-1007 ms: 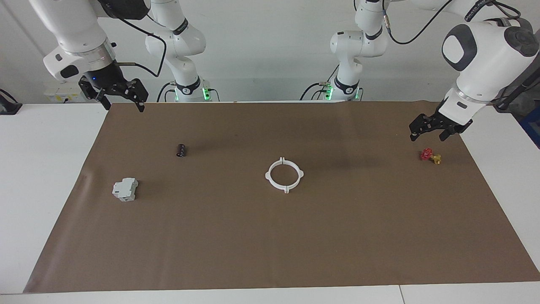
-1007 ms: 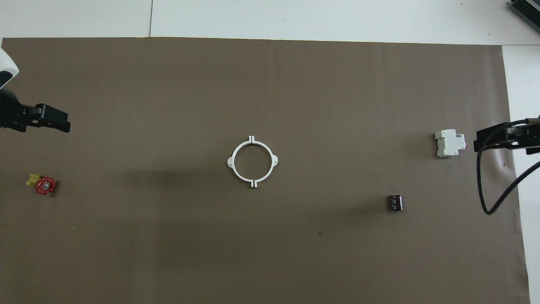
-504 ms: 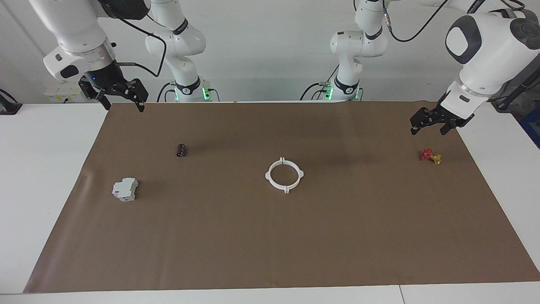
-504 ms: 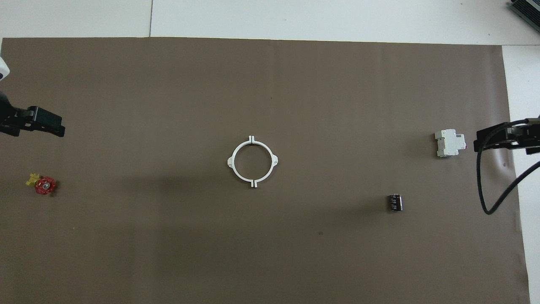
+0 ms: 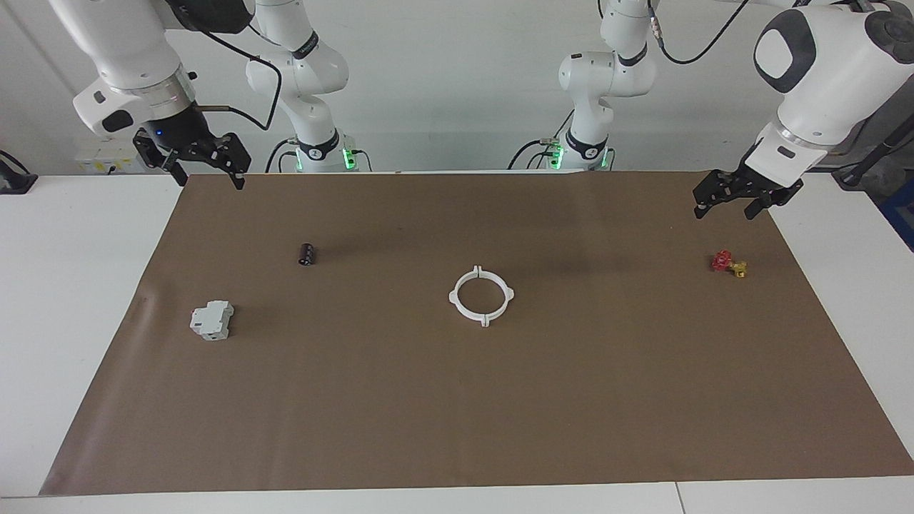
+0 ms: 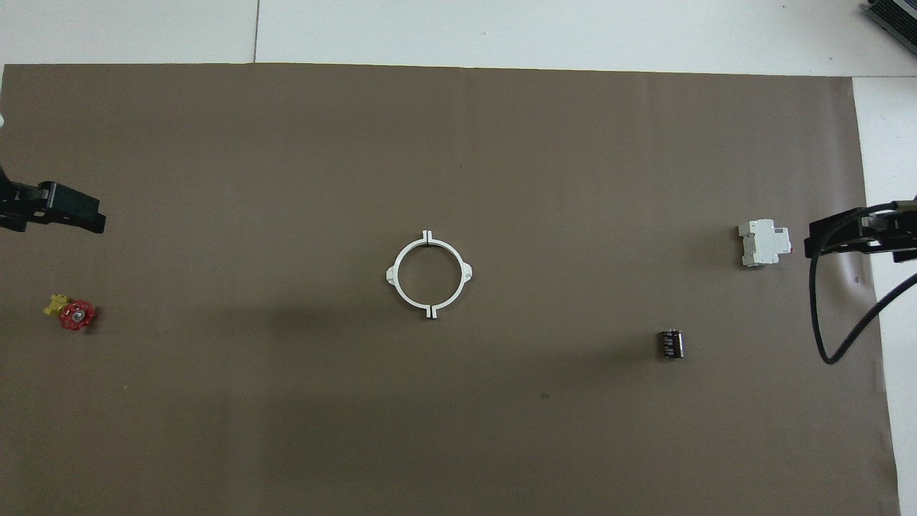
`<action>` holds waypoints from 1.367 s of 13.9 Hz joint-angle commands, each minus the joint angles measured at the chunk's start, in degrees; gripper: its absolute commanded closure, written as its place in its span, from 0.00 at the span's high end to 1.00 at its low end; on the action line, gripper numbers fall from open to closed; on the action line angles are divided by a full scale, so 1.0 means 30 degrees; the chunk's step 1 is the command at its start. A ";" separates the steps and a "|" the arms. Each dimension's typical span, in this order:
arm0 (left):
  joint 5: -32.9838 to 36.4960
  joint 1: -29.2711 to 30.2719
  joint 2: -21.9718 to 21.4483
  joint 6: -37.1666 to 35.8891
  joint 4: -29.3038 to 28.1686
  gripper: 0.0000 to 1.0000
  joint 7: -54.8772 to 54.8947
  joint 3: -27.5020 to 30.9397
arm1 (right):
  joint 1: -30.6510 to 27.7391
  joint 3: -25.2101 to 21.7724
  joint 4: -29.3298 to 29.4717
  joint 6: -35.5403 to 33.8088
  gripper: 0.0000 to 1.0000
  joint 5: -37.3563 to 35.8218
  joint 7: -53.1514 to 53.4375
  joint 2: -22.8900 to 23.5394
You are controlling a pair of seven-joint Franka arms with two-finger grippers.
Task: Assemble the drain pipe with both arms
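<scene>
Across the desk [image 5: 86,300] in the facing view, the drain pipe [image 5: 482,296] lies mid-mat as a closed ring, seemingly assembled; left gripper [image 5: 725,200] and right gripper [image 5: 207,168] hang at the mat's corners, fingers spread, empty. From overhead, open mat [image 6: 286,179] surrounds the ring; retreat looks unobstructed.

Left gripper [image 5: 725,201] has risen — toward its table end (slightly, apparently).
</scene>
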 commanded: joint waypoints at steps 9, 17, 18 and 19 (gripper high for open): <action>-0.0079 0.0987 0.0175 -0.0667 0.0561 1.00 -0.2030 -0.2080 | -0.0141 -0.0005 0.0180 -0.0308 1.00 0.0461 -0.0392 0.0005; -0.0079 0.0899 0.0294 -0.1312 0.1410 1.00 -0.2031 -0.2080 | -0.0141 -0.0005 0.0180 -0.0308 1.00 0.0461 -0.0392 0.0005; -0.0079 0.0928 0.0235 -0.1313 0.1410 1.00 -0.2031 -0.2080 | -0.0141 -0.0005 0.0180 -0.0308 1.00 0.0461 -0.0392 0.0005; -0.0079 0.0928 0.0206 -0.1168 0.1352 1.00 -0.2031 -0.2080 | -0.0141 -0.0005 0.0180 -0.0279 1.00 0.0461 -0.0392 0.0005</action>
